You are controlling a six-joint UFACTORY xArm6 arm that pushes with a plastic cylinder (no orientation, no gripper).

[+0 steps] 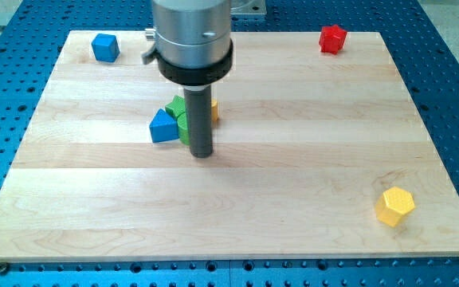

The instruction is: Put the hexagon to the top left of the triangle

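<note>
A yellow hexagon (394,206) lies near the board's bottom right. A blue triangle (162,127) lies left of centre, touching green blocks (178,112) that the rod partly hides. A bit of an orange or yellow block (213,111) shows just right of the rod. My tip (202,153) rests on the board just right of the blue triangle, at the lower edge of the green blocks, far to the left of the hexagon.
A blue cube (105,47) sits at the board's top left. A red star-like block (332,38) sits at the top right. The wooden board (237,231) lies on a blue perforated table.
</note>
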